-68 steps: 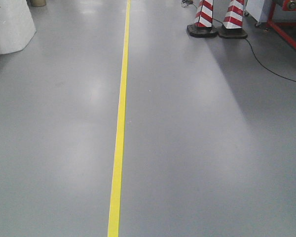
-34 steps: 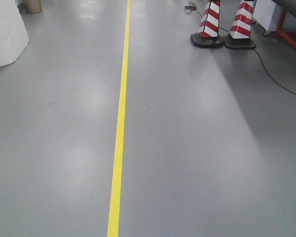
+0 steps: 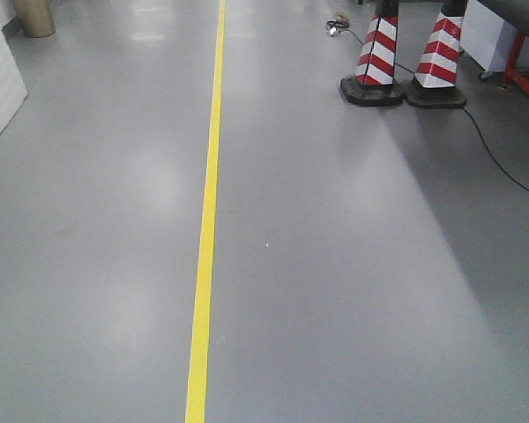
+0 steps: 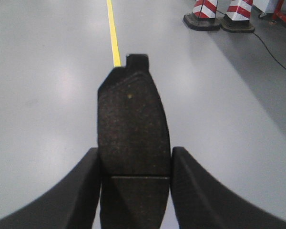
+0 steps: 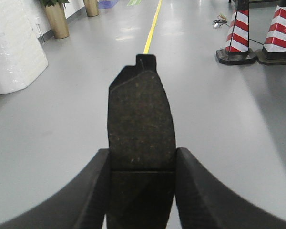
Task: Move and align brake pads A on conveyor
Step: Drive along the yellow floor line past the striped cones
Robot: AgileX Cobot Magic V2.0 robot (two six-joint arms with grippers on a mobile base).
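Inside left end effector: nothing.
Inside right end effector: nothing.
Conveyor: not in sight, only grey floor.
Danger: slip and drop from a bump; knock against striped cones.

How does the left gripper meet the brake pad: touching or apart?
Apart. The left wrist view shows no brake pad between the fingers of the left gripper, only the closed fingers themselves over the floor.
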